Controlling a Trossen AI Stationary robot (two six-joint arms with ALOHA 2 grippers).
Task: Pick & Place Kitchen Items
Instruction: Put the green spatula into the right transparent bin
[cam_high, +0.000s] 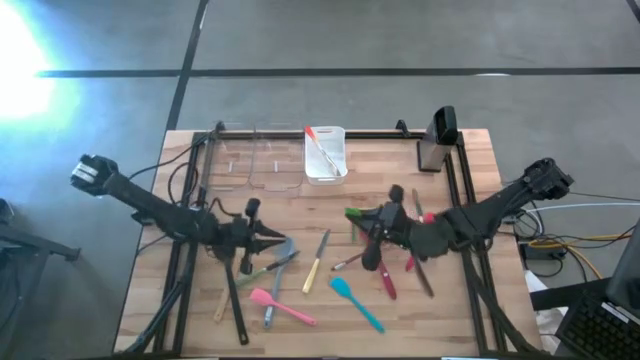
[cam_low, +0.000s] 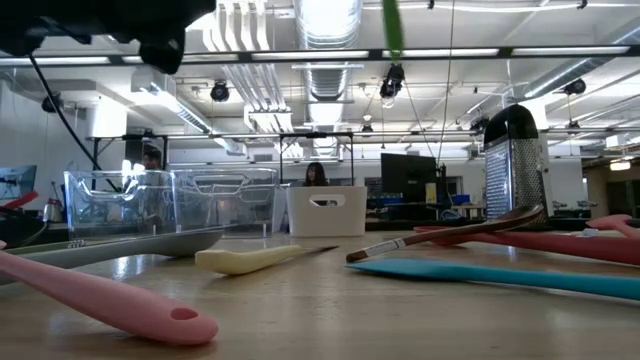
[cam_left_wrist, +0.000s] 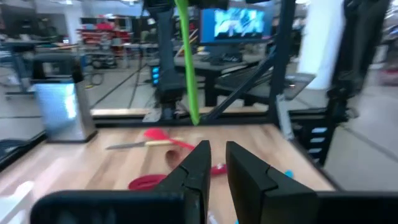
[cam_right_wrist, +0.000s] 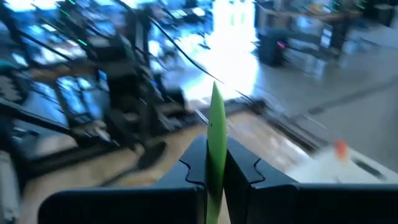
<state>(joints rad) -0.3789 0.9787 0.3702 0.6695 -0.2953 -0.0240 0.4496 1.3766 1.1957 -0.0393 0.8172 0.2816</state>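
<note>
Room was lit bright by ceiling strip lights (cam_low: 330, 15), with a big white glare blowing out the floor's corner in the high view. Both wrist views were smeared with blur, and the pink spatula (cam_low: 100, 300) up close looked soft.

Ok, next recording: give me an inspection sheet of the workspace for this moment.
Surface: wooden table, black frame rails along its edges.
Job's things: pink spatula, teal spatula, cream-handled knife and more utensils lying loose mid-table; white rectangular bin holds an orange-tipped utensil.
Clutter: clear plastic bins; metal box grater at the far right.
Grippers: right gripper raised, jaws shut on slim green utensil; left gripper above the left utensils, jaws slightly parted, nothing between them.
Cables: bundle off the table's right edge.
Surroundings: lab with desks, monitors; person seated behind.
</note>
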